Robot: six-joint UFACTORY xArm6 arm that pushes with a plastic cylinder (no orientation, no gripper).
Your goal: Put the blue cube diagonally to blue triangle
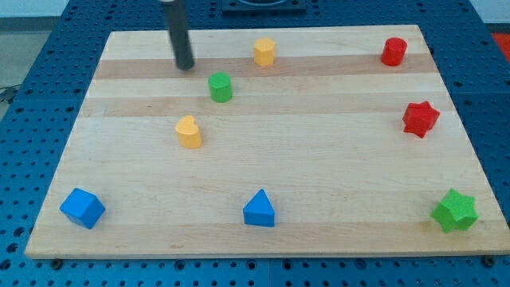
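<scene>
**Blue cube untouched at the board's near-left corner, my tip far off**

The blue cube (82, 208) sits at the view's bottom left corner of the wooden board (319, 159), close to both the left and the bottom edges. The blue triangle (259, 209) lies well to its right along the same bottom strip, so the two are level with each other, side by side with a wide gap, not diagonal at all. As I judge it, none of the task is done yet.

My tip (186, 65) is up near the view's top left, touching no block. The green cylinder (221, 87) is just to its lower right, a yellow block (264, 52) further right, and a second yellow block (190, 132) lies between me and the cube. I carry no pincer on this rig, only the rod, so there is nothing to open, close or grip.

What is left, as I see it: bring the tip down the left side, get behind the cube, and push it rightward and upward until it rests off one corner of the triangle. The red cylinder (394, 52), red star (420, 119) and green star (455, 211) stand well clear on the right.
</scene>
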